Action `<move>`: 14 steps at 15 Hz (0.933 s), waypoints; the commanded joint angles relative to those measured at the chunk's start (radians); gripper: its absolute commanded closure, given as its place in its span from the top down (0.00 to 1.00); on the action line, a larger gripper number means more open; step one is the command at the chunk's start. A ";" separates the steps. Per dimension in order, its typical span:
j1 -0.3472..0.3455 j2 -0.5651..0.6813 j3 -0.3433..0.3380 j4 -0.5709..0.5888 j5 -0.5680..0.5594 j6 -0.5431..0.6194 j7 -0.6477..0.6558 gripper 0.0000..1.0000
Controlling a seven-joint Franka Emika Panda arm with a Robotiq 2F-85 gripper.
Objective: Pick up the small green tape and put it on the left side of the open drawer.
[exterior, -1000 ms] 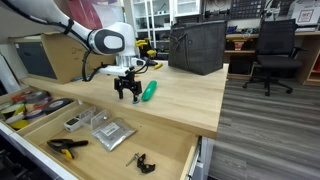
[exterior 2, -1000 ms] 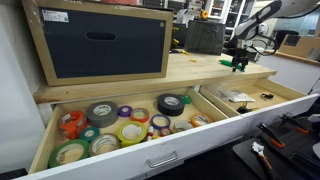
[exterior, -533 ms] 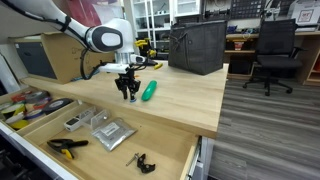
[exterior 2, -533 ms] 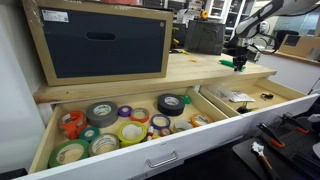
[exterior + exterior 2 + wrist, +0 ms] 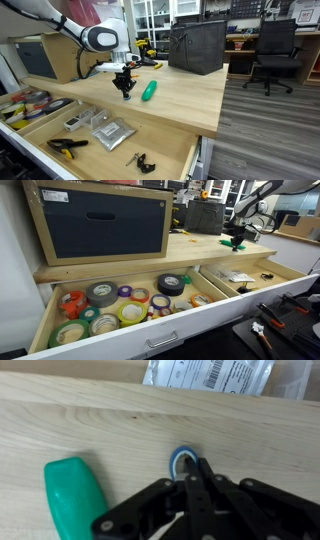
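Gripper (image 5: 190, 470) is down on the tabletop (image 5: 100, 425), fingers drawn nearly together, and the tips seem to pinch the near wall of the small blue tape (image 5: 176, 456). The roll lies flat just beside the teal oblong (image 5: 75, 495), apart from it. It looks tiny, light and stiff, so a gentle rim pinch should hold, though it could pop free. The open drawer (image 5: 165, 140) waits below the table edge, well apart.

Pale matt wood: tabletop (image 5: 185, 100), open drawer (image 5: 170, 140)
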 commanded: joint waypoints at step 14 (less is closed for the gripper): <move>0.156 -0.253 0.068 -0.370 -0.079 0.195 -0.024 0.01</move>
